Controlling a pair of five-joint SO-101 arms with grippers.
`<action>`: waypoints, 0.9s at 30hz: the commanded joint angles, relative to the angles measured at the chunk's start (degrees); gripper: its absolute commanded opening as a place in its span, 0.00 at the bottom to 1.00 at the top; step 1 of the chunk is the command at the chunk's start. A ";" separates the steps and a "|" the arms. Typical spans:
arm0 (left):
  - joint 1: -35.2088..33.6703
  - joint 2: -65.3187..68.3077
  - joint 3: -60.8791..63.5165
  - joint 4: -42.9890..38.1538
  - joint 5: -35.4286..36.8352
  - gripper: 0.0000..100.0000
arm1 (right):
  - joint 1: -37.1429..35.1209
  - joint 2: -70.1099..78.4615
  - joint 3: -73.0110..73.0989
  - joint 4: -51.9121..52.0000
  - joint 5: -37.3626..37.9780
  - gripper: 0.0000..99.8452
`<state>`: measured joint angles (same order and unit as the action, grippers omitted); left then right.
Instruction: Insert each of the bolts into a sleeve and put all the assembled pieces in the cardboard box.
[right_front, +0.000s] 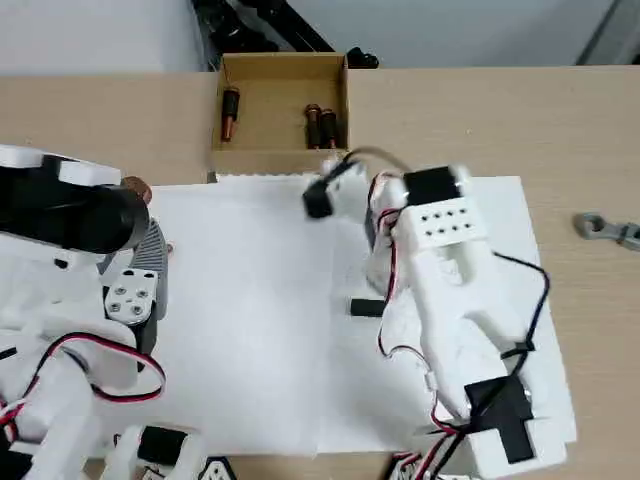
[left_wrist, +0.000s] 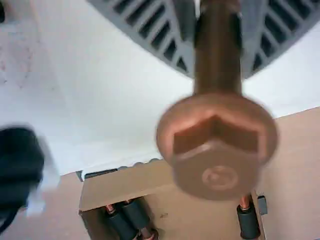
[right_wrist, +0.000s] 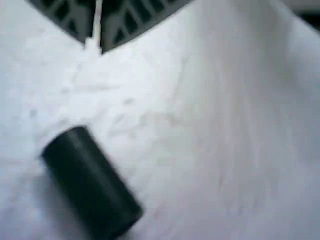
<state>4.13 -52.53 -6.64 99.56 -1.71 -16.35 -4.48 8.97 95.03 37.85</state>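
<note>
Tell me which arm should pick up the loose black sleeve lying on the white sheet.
Right. The sleeve lies just beside the right arm and looms close in its wrist view. The left gripper is shut on a bolt, so it likely cannot grasp anything else.

Cardboard box (right_front: 280, 160): open top, holds 3 assembled pcs. One (right_front: 230, 115) lies by its left wall, a pair (right_front: 320, 127) side by side by its right wall. Loose black sleeve (right_front: 367, 307) lies on its side, well in front of the box. Copper hex-head bolt (left_wrist: 217, 145) sits front-left of the box, shank clamped in left gripper (left_wrist: 217, 20), head facing the box.
</note>
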 joint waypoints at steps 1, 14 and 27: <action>-0.70 0.00 -0.04 -0.62 -0.35 0.01 | 0.92 -1.10 0.35 0.48 9.58 0.00; -0.70 0.09 -0.04 -0.53 -0.09 0.01 | 9.63 -0.75 -8.44 0.22 19.78 0.11; -0.70 0.53 0.04 -0.88 -0.35 0.01 | 9.54 5.32 -8.35 -0.75 25.14 0.17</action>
<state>4.13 -52.62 -6.46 99.56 -1.89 -7.38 -0.53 2.99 94.95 61.67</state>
